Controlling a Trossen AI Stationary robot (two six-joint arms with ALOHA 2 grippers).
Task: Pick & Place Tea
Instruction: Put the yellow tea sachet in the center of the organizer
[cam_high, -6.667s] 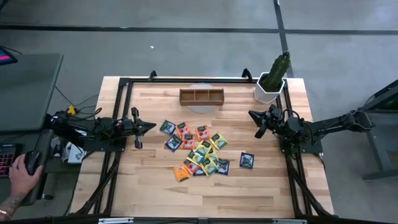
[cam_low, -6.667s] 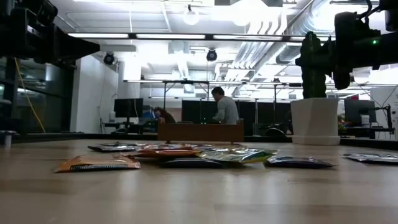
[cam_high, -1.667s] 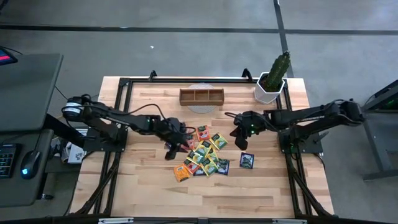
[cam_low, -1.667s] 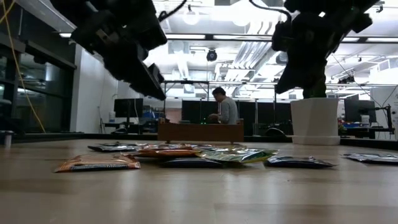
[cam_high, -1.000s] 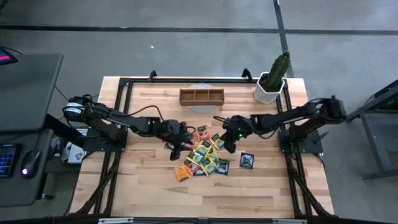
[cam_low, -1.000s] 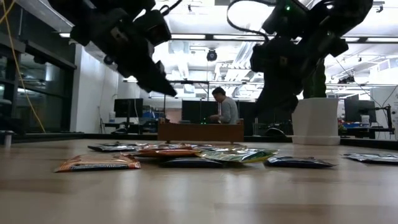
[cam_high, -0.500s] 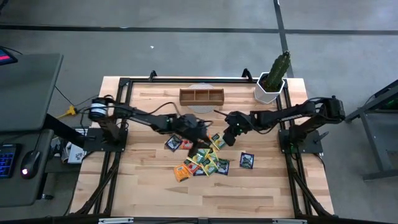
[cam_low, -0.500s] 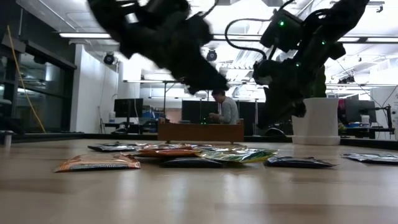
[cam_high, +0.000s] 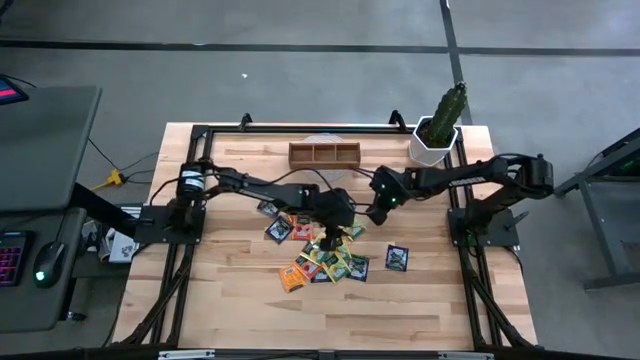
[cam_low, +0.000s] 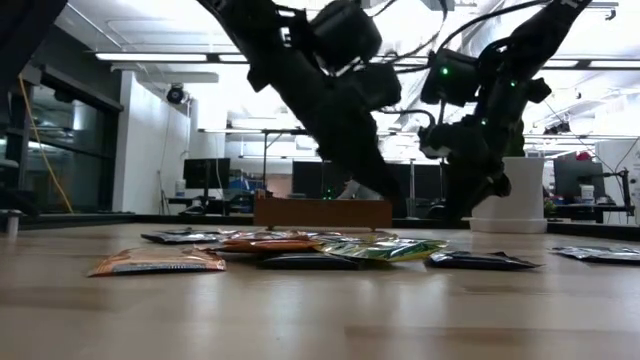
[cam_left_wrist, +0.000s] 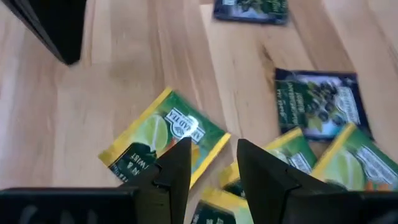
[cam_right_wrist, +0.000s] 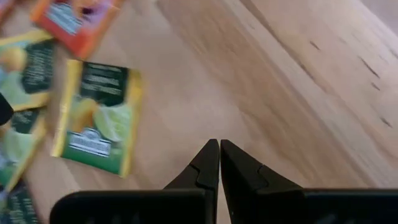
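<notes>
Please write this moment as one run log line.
left gripper: jaws open over yellow-green sachet | right gripper: jaws shut, empty | tray: no sachet visible

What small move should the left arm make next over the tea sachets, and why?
Probably lower a little: the left gripper hovers with its fingers apart above a yellow-green sachet, nothing between them yet. The right gripper, shut and empty, waits above bare wood beside the pile.

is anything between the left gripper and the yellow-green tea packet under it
Nothing visible. The left gripper hangs open just above the yellow-green tea packet, with only air between. The right gripper, shut, is off to one side over bare table.
</notes>
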